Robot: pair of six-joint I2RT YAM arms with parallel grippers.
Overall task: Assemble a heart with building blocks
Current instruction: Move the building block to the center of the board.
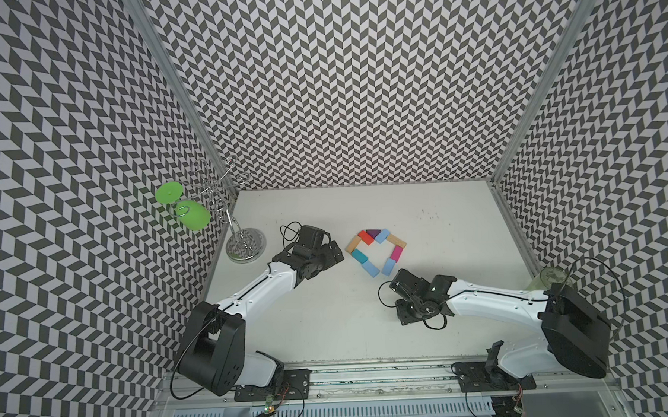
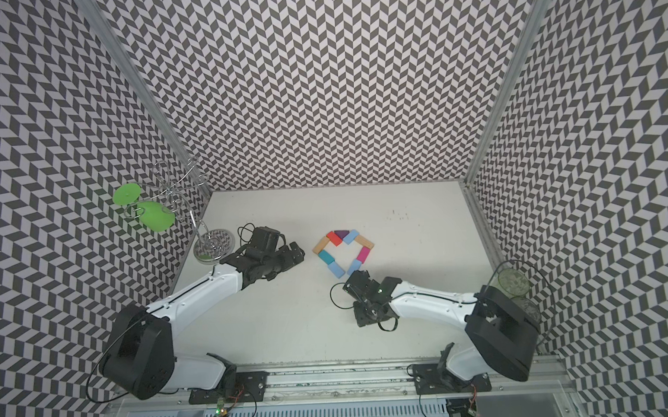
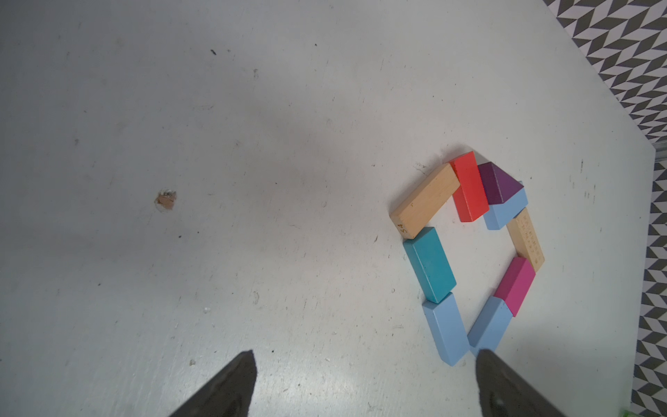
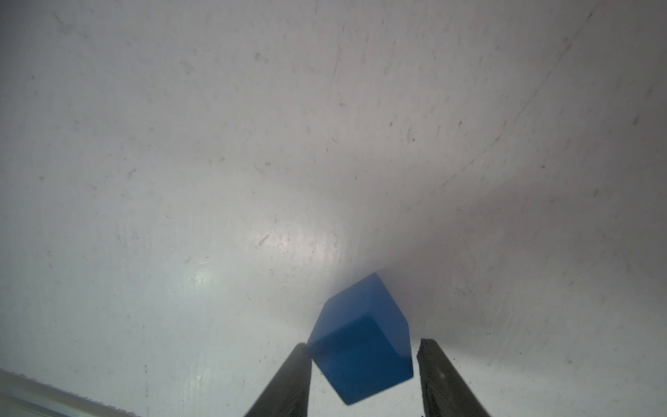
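The heart lies at the table's middle as a hollow outline of building blocks. It has red, tan, teal, magenta and light blue bars, with a purple triangle at its notch. My right gripper is low over the table just in front of the heart's lower end. It straddles a dark blue cube: one finger touches a corner, and a thin gap shows at the other finger. The arm hides that cube in both top views. My left gripper stands wide open and empty, left of the heart.
A wire stand holding a green goblet is at the back left corner. A clear glass sits by the right arm's base. Patterned walls close in three sides, and a metal rail runs along the front.
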